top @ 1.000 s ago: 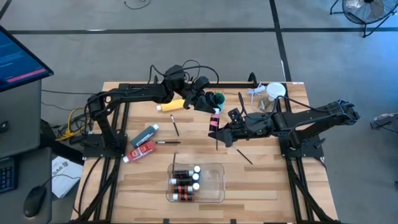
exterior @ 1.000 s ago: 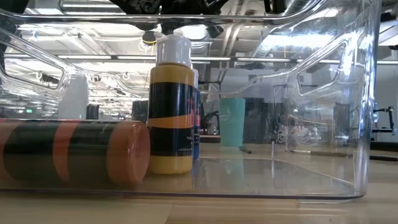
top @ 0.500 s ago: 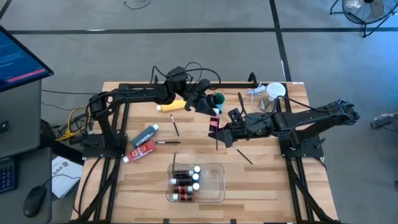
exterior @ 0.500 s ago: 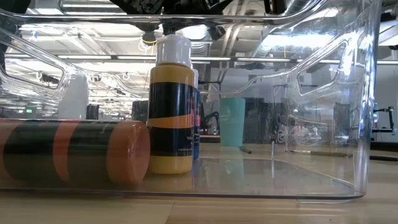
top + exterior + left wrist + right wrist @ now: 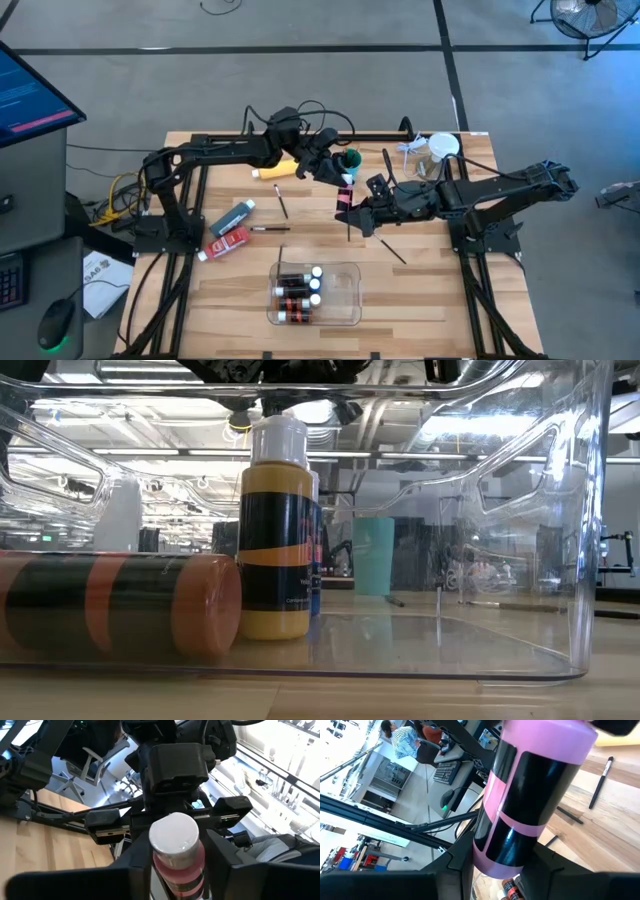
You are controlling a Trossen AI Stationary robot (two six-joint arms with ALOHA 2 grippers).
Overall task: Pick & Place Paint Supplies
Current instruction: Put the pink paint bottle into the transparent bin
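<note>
A pink bottle [image 5: 345, 196] with black bands and a white cap hangs in the air near the table's middle, in front of the teal cup [image 5: 350, 157]. My left gripper [image 5: 338, 175] comes from the far left and is shut on its cap end. My right gripper [image 5: 352, 212] comes from the right and is shut on its lower end. A yellow bottle [image 5: 272, 170] lies on its side beside the left arm. Two paint tubes [image 5: 232, 216] and several thin brushes [image 5: 281, 201] lie flat on the wood. My left gripper has one finger [image 5: 137, 870] on each side of the bottle just below its white cap [image 5: 174, 834]. The fingers run across the bottle, about level, and the cap faces up. My right gripper pinches the bottle's lower end [image 5: 492, 857] between its two fingers [image 5: 457, 857], slanting slightly down from the table's right. The bottle sticks out ahead of the fingers, lifted clear of the table.
A clear tray [image 5: 352, 300] near the front edge holds several small bottles; in the low view a yellow and black bottle [image 5: 275, 530] stands in it beside a brown one [image 5: 120, 605] lying down. A white lidded cup [image 5: 443, 146] stands at the far right. A brush [image 5: 392, 250] lies right of the tray.
My left gripper's fingers have drawn in onto the bottle's cap end. Both arms and the bottle have otherwise kept their places.
</note>
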